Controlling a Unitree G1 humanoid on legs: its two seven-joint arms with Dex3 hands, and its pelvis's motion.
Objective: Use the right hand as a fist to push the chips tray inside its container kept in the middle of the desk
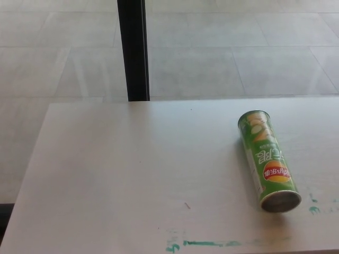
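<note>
Pale surface [132, 169], tiled floor and a dark post [132, 50] behind. Can [268, 161] lies on its side at right, near end flush, no tray sticking out. Neither robot hand in view, state unknown. Fits tray already in.

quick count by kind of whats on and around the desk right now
chips can, green, lying on its side: 1
white desk: 1
black post behind the desk: 1
green paint smears near the desk's front edge: 1 patch, plus small spots at the right
robot hands in view: 0
total: 4 things
</note>
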